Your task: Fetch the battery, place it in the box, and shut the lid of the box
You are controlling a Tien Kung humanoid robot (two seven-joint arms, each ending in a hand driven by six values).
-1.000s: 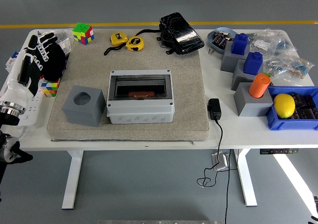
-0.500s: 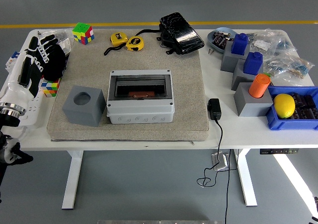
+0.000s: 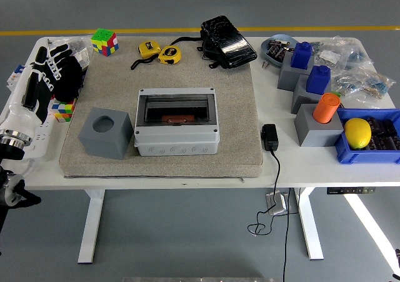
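Head view, single frame. Left hand (image 3: 57, 69) sits at about 9 o'clock over the counter (image 3: 156, 169) edge, fingers spread and relaxed, holding nothing. Right hand only just visible at the bottom-right corner.

Box (image 3: 178, 122): grey plastic enclosure, centred on the tan mat (image 3: 237, 107). Its smoked lid (image 3: 179, 109) appears to lie down over the opening, though I cannot tell whether it is latched. Through the lid, a reddish-brown flat object (image 3: 175, 117) shows inside; possibly the battery, cannot confirm.

Other battery candidates: dark cells in the blue bin (image 3: 369, 141) at 3 o'clock, partly hidden behind the yellow lemon (image 3: 357, 132), too small to identify.

Neighbours: grey cube (image 3: 105, 132) with a round hole, touching or just beside the box's left wall, at 8 o'clock from it. Black adapter (image 3: 270, 137) off the mat at 4 o'clock.

Handling judgement: a battery would be stiff, dense for its size and smooth-skinned, so slip-prone; pinch across the short sides near the middle, thumb opposing two fingers. The lid looks thin and rigid on a hinge; push on its free front edge, not the centre.

Status judgement: if the object inside is the battery, only lid closure needs verifying.
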